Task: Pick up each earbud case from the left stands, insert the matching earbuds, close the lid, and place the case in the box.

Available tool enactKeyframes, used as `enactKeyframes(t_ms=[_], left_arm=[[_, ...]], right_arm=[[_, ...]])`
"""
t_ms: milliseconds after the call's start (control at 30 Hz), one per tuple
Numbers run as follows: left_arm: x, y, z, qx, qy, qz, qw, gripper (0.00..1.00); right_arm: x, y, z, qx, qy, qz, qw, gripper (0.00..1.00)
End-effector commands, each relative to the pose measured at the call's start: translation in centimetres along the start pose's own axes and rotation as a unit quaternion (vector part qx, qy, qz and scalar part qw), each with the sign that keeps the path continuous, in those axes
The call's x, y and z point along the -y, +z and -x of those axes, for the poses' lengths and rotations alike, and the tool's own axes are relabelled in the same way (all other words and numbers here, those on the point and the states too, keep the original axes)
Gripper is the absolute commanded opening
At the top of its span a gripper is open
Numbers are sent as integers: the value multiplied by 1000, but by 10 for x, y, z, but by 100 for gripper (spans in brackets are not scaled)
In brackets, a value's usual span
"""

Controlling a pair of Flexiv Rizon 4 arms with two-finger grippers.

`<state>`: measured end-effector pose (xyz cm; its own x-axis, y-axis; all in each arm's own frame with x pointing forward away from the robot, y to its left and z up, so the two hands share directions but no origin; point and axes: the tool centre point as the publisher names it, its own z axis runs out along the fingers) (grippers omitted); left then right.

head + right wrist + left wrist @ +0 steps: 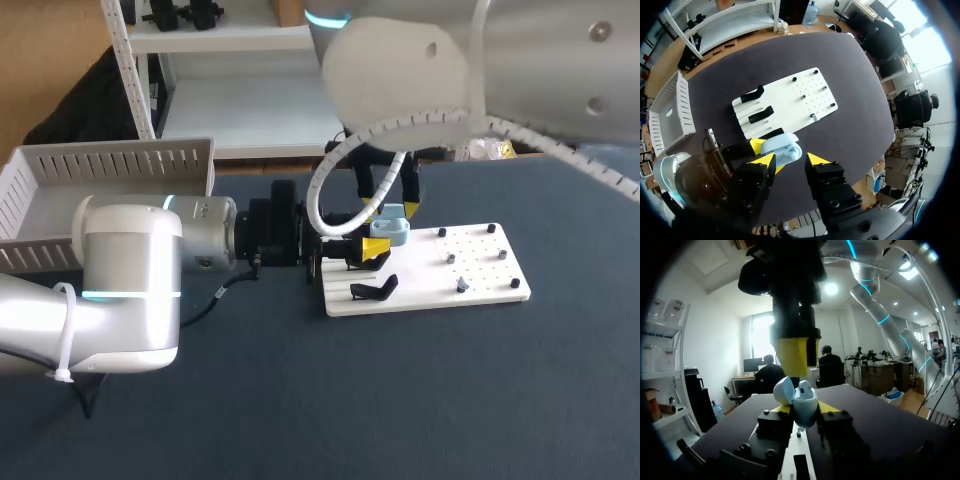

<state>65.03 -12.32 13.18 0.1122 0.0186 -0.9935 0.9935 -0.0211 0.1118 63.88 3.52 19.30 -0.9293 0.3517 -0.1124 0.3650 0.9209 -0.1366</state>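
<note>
Left end effector (805, 408) clamped, right end effector (791, 160) spread

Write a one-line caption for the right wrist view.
Left gripper holds open earbud case beneath open right gripper, above the white board.

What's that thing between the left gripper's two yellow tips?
A light blue earbud case, lid open, held from both sides by the left gripper. The left wrist view shows it best.

Bright, even daylight with soft, faint shadows.
</note>
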Motion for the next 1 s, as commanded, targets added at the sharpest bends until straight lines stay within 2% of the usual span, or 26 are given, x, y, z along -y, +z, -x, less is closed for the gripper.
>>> enactKeyframes(t_ms=[33,200,400,467,600,767,1000], left_arm=[[1,1,-1,1,1,2,1000,0],[1,1,-1,1,1,2,1000,0],[1,1,-1,1,1,2,1000,0],[1,1,-1,1,1,2,1000,0],[1,1,-1,1,1,2,1000,0],[1,1,-1,1,1,2,1000,0],[1,1,-1,1,1,2,1000,0]], right_arm=[[38,-9,-9,22,-7,50,998,29],[65,-2,7,17,-36,83,996,30],[95,4,27,12,-35,124,992,30],[102,8,31,9,-32,131,991,33],[106,22,35,4,-40,141,989,39],[104,49,37,17,-42,137,990,38],[101,85,32,36,-37,153,987,39]])
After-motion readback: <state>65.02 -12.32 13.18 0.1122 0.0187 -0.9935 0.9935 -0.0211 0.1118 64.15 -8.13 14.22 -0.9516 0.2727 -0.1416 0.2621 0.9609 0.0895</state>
